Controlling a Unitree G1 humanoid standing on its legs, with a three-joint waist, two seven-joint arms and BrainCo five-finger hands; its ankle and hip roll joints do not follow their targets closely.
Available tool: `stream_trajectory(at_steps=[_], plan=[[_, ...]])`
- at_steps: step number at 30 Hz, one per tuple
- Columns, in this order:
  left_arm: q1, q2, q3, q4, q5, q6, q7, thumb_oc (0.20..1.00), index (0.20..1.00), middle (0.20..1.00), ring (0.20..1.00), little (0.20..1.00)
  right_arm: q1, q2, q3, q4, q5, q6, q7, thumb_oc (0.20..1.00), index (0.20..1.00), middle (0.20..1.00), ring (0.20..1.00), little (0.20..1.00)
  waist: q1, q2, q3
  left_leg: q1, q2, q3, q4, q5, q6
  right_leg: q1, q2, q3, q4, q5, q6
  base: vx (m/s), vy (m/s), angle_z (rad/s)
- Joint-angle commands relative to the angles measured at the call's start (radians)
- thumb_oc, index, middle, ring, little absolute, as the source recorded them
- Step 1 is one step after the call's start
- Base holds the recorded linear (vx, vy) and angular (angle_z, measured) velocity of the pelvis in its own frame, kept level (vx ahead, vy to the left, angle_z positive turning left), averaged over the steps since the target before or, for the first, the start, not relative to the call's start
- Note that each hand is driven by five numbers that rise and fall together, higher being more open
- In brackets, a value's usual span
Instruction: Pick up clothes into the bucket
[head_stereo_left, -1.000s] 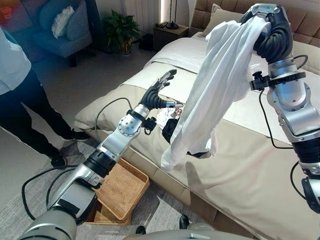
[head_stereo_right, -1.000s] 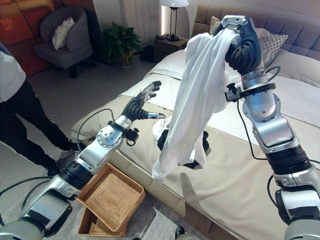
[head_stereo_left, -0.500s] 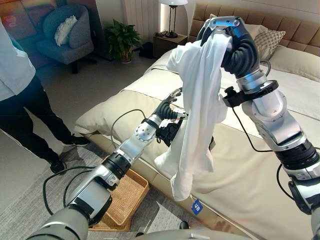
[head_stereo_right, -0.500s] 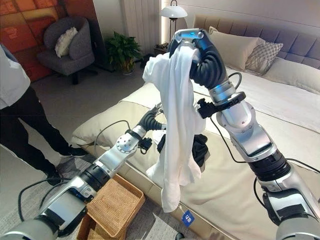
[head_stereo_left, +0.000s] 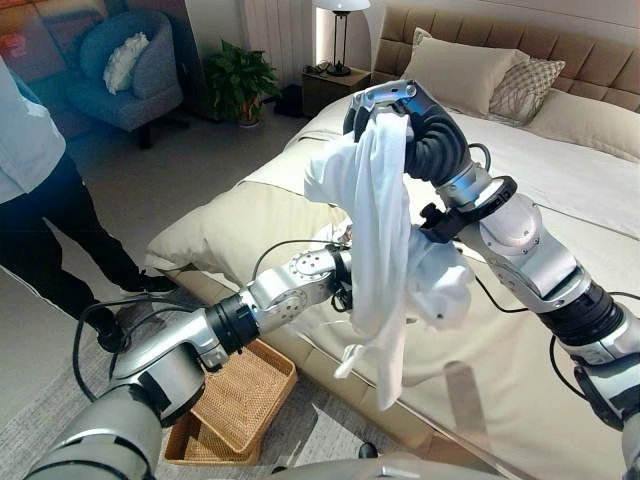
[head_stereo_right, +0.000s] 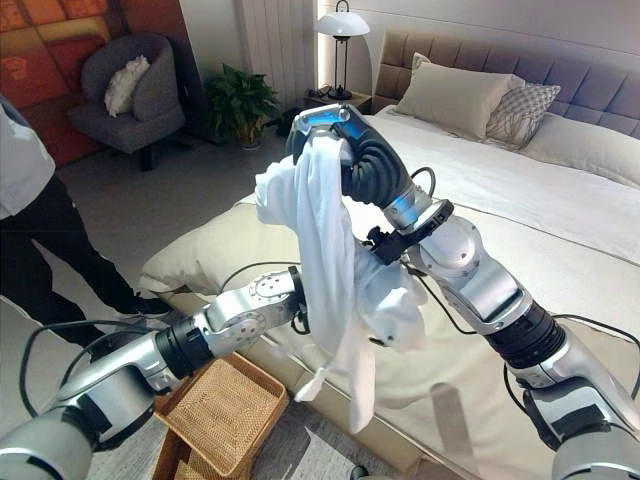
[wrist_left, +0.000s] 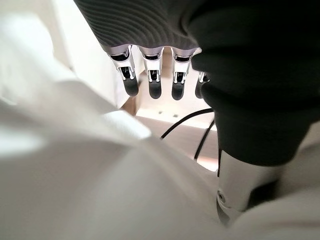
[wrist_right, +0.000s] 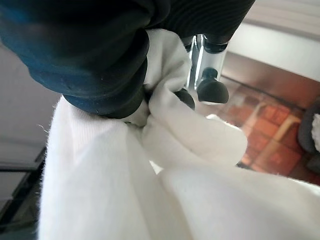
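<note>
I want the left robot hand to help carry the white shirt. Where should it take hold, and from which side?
Probably the loose lower hem of the white shirt. The right robot hand clutches the top, so the cloth hangs free over the bed. Coming from the robot's left, the left robot hand, fingers straight, is nearest.

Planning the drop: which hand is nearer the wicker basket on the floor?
Left. The left hand is a little lower, over the bed by the hanging cloth; the right hand is raised high over the bed, holding the white garment.
</note>
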Motion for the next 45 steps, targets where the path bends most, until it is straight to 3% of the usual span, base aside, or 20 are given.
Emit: stream_trajectory(at_steps=[1, 7, 8, 12, 13, 14, 18, 19, 24, 27, 36, 45], plan=[[-0.075, 0.015, 0.045, 0.044, -0.058, -0.062, -0.027, 1.0, 1.0, 1.0, 1.0, 1.0, -0.094, -0.003, -0.027, 0.0, -0.008, -0.039, -0.008, 0.2, 0.2, 0.2, 0.2, 0.2, 0.005, -0.019, -0.025, -0.026, -0.009, -0.013, 0.069, -0.056, -0.014, 0.002, -0.035, -0.036, 0.084, -0.062, 0.058, 0.0, 0.0, 0.0], [-0.038, 0.078, 0.116, 0.083, 0.007, -0.129, 0.031, 1.0, 1.0, 1.0, 1.0, 1.0, -0.049, -0.015, -0.08, 0.004, -0.058, -0.04, -0.037, 0.2, 0.2, 0.2, 0.2, 0.2, 0.016, -0.022, -0.022, -0.03, -0.016, -0.016, 0.069, -0.056, -0.01, -0.001, -0.041, -0.04, 0.085, -0.057, 0.058, 0.0, 0.0, 0.0], [-0.01, 0.092, 0.18, 0.127, 0.084, -0.186, 0.111, 1.0, 1.0, 1.0, 1.0, 1.0, -0.01, -0.019, -0.116, 0.011, -0.071, -0.037, -0.053, 0.2, 0.2, 0.2, 0.2, 0.2, 0.024, -0.024, -0.019, -0.031, -0.017, -0.019, 0.069, -0.056, -0.007, -0.002, -0.044, -0.042, 0.087, -0.056, 0.058, 0.0, 0.0, 0.0], [0.026, 0.085, 0.259, 0.168, 0.176, -0.219, 0.2, 1.0, 1.0, 1.0, 1.0, 1.0, 0.042, -0.023, -0.169, 0.019, -0.075, -0.031, -0.074, 0.2, 0.2, 0.2, 0.2, 0.2, 0.031, -0.028, -0.014, -0.033, -0.02, -0.022, 0.072, -0.058, -0.003, -0.003, -0.046, -0.043, 0.092, -0.056, 0.058, 0.0, 0.004, 0.01], [0.077, 0.082, 0.337, 0.18, 0.248, -0.242, 0.263, 1.0, 1.0, 1.0, 1.0, 1.0, 0.097, -0.03, -0.22, 0.02, -0.061, -0.03, -0.081, 0.2, 0.2, 0.2, 0.2, 0.2, 0.037, -0.032, -0.012, -0.034, -0.022, -0.024, 0.074, -0.058, -0.001, -0.003, -0.047, -0.045, 0.093, -0.057, 0.058, 0.0, 0.0, 0.0], [0.078, 0.082, 0.337, 0.18, 0.249, -0.242, 0.264, 1.0, 1.0, 1.0, 1.0, 1.0, 0.099, -0.03, -0.221, 0.018, -0.061, -0.029, -0.081, 0.2, 0.2, 0.2, 0.2, 0.2, 0.037, -0.032, -0.013, -0.034, -0.022, -0.024, 0.074, -0.059, -0.001, -0.002, -0.047, -0.046, 0.093, -0.057, 0.058, -0.01, 0.01, 0.03], [0.205, 0.049, 0.534, 0.208, 0.459, -0.254, 0.405, 1.0, 1.0, 1.0, 1.0, 1.0, 0.248, -0.016, -0.341, 0.003, 0.044, -0.015, -0.074, 0.2, 0.2, 0.2, 0.2, 0.2, 0.046, -0.039, -0.009, -0.037, -0.024, -0.024, 0.076, -0.061, 0.002, -0.006, -0.049, -0.047, 0.095, -0.059, 0.058, -0.01, 0.005, 0.04], [0.206, 0.048, 0.533, 0.207, 0.461, -0.253, 0.406, 1.0, 1.0, 1.0, 1.0, 1.0, 0.251, -0.017, -0.342, 0.001, 0.044, -0.014, -0.074, 0.2, 0.2, 0.2, 0.2, 0.2, 0.046, -0.039, -0.01, -0.037, -0.024, -0.024, 0.076, -0.062, 0.002, -0.006, -0.05, -0.047, 0.095, -0.06, 0.058, 0.0, 0.0, 0.0], [0.277, 0.039, 0.688, 0.245, 0.765, -0.263, 0.507, 1.0, 1.0, 1.0, 1.0, 1.0, 0.366, 0.004, -0.438, -0.023, 0.135, -0.003, -0.029, 0.2, 0.2, 0.2, 0.2, 0.2, 0.048, -0.04, -0.01, -0.038, -0.024, -0.022, 0.074, -0.063, 0.002, -0.007, -0.05, -0.049, 0.096, -0.065, 0.057, 0.0, 0.005, 0.02], [0.298, 0.054, 0.733, 0.245, 0.843, -0.264, 0.527, 1.0, 1.0, 1.0, 1.0, 1.0, 0.371, 0.003, -0.464, -0.003, 0.12, 0.003, -0.031, 0.2, 0.2, 0.2, 0.2, 0.2, 0.051, -0.038, -0.012, -0.037, -0.023, -0.02, 0.072, -0.065, 0.001, -0.006, -0.051, -0.049, 0.095, -0.066, 0.058, 0.0, 0.0, 0.0], [0.301, 0.108, 0.712, 0.163, 0.793, -0.278, 0.457, 1.0, 1.0, 1.0, 1.0, 1.0, 0.279, -0.018, -0.432, 0.062, 0.04, 0.019, -0.051, 0.2, 0.2, 0.2, 0.2, 0.2, 0.061, -0.03, -0.011, -0.032, -0.022, -0.021, 0.07, -0.066, 0.0, 0.0, -0.049, -0.051, 0.087, -0.064, 0.057, 0.0, 0.0, 0.0], [0.11, 0.259, 0.426, 0.006, 0.453, -0.249, 0.251, 1.0, 1.0, 1.0, 1.0, 1.0, 0.088, -0.054, -0.288, 0.167, 0.015, 0.043, -0.085, 0.2, 0.2, 0.2, 0.2, 0.2, 0.066, -0.016, -0.005, -0.034, -0.026, -0.034, 0.074, -0.061, -0.003, 0.006, -0.05, -0.063, 0.08, -0.057, 0.059, 0.0, 0.0, 0.01]])
